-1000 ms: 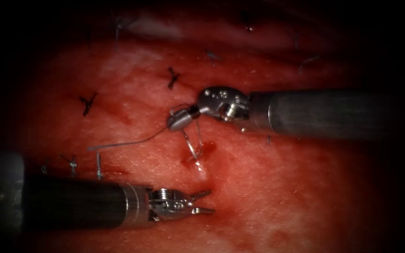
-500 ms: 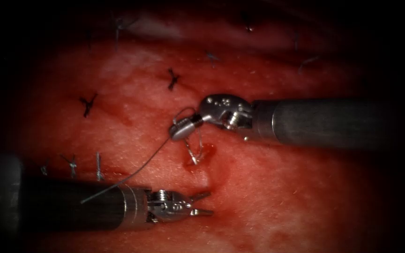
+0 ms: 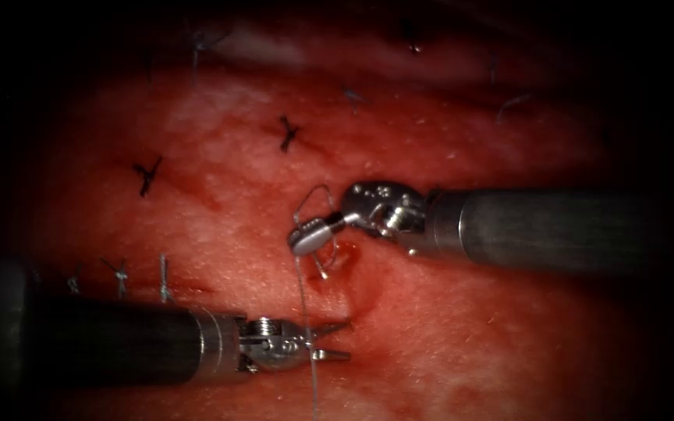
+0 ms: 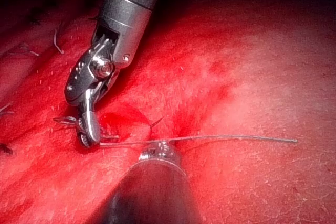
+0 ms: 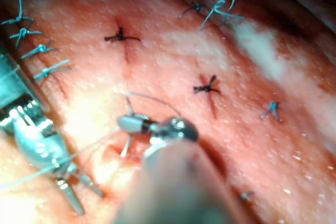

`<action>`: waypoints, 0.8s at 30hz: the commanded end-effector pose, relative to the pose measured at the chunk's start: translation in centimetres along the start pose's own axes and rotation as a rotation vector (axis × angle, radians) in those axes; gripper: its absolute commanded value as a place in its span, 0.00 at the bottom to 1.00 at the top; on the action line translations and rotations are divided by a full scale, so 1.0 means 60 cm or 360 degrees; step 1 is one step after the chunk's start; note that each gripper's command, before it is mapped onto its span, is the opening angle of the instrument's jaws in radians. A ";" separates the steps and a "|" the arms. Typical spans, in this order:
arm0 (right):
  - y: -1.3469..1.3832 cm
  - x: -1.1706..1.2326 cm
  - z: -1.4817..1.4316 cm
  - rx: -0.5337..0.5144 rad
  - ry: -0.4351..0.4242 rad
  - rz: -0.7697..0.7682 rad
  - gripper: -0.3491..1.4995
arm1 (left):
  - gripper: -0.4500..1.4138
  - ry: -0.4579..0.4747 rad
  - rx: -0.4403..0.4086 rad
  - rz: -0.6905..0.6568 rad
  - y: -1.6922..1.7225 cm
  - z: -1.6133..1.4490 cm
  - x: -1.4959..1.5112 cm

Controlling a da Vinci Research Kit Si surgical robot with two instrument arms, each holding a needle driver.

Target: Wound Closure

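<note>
The right gripper (image 3: 308,236) comes in from the right and sits just above the small open cut (image 3: 342,255) in the middle of the tissue (image 3: 462,327). Its jaws are clamped together on the curved needle (image 3: 315,204), gripping it partway along its curve. A thin loop of thread arches up and over the jaws, and one end of the needle dips down toward the wet red fluid (image 3: 350,251) at the cut. I cannot tell whether that lower end is actually in the tissue or just resting at the edge.

From the jaws, the thread (image 3: 306,312) hangs almost straight down the endoscope view and crosses over the left gripper (image 3: 335,341). In the left wrist view the same thread (image 4: 220,138) runs as a long loose line across the tissue, away from the right gripper (image 4: 89,129).

The left gripper lies low, below the cut, with its two jaws apart and nothing between them. The thread passes in front of it without being held.

Finished dark stitches (image 3: 287,132) dot the tissue to the upper left, and another one (image 3: 147,173) sits further left.
</note>
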 end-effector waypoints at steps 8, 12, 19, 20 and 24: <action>-0.0017 -0.0049 0.0027 0.0021 -0.0044 0.0046 0.00 | 0.32 -0.0003 0.0001 -0.0003 0.0003 0.0005 0.0005; -0.0014 -0.0056 0.0022 -0.0026 0.0003 0.0044 0.00 | 0.32 -0.0013 0.0001 -0.0020 0.0003 -0.0004 0.0014; 0.0005 -0.0014 -0.0034 -0.0178 0.0284 -0.0069 0.55 | 0.32 0.0065 0.0032 0.0088 0.0008 -0.0043 0.0034; 0.0005 -0.0010 -0.0043 -0.0197 0.0294 -0.0095 0.56 | 0.32 0.0078 0.0045 0.0111 0.0009 -0.0048 0.0037; 0.0005 0.0004 -0.0077 -0.0254 0.0321 -0.0158 0.58 | 0.32 0.0124 0.0098 0.0168 0.0018 -0.0059 0.0048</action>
